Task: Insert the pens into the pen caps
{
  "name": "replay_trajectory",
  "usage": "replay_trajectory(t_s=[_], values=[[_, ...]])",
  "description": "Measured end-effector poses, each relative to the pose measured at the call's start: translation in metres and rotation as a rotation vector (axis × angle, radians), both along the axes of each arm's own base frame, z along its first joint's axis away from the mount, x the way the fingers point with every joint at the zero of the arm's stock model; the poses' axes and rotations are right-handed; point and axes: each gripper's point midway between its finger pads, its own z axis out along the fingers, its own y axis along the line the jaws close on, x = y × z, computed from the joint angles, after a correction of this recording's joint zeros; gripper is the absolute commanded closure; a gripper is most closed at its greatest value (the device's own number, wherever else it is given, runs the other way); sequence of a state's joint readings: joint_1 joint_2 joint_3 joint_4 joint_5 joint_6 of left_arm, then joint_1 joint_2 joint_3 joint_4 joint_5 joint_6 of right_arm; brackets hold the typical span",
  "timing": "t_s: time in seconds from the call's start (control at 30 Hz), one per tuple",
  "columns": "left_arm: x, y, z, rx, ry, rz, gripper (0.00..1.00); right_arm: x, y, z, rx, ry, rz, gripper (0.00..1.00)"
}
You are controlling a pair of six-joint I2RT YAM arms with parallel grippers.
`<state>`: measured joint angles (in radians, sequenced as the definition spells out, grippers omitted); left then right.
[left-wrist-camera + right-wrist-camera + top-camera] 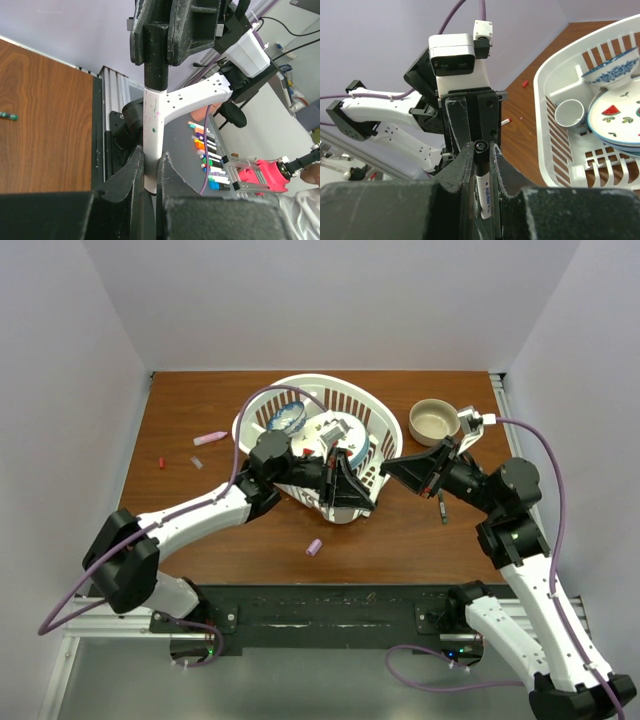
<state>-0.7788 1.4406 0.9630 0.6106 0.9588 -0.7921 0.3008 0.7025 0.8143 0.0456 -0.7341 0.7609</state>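
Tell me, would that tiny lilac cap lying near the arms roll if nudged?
Probably. The lilac cap is a short cylinder lying on its side on the smooth wooden table, so a nudge would likely send it rolling. It looks like small hard plastic, so probably very light and stiff, and apt to skid.

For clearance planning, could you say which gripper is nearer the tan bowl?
Right. The right gripper is beside the bowl; the left gripper is farther left, at the basket rim.
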Motion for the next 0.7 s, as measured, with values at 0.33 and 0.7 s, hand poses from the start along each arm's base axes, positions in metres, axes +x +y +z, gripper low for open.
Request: replay_trajectory(t_s=[0.33,0.7], values=[[0.013,0.002,-0.001,0.038,0.036,-0.051,1.00,0.009,-0.006,-0.007,-0.110,-0.024,-0.046,1.00],[0.014,-0.002,0.017,0.040,0.002,-0.144,1.00,0.008,-0.002,0.010,0.007,-0.049,-0.069,1.00]])
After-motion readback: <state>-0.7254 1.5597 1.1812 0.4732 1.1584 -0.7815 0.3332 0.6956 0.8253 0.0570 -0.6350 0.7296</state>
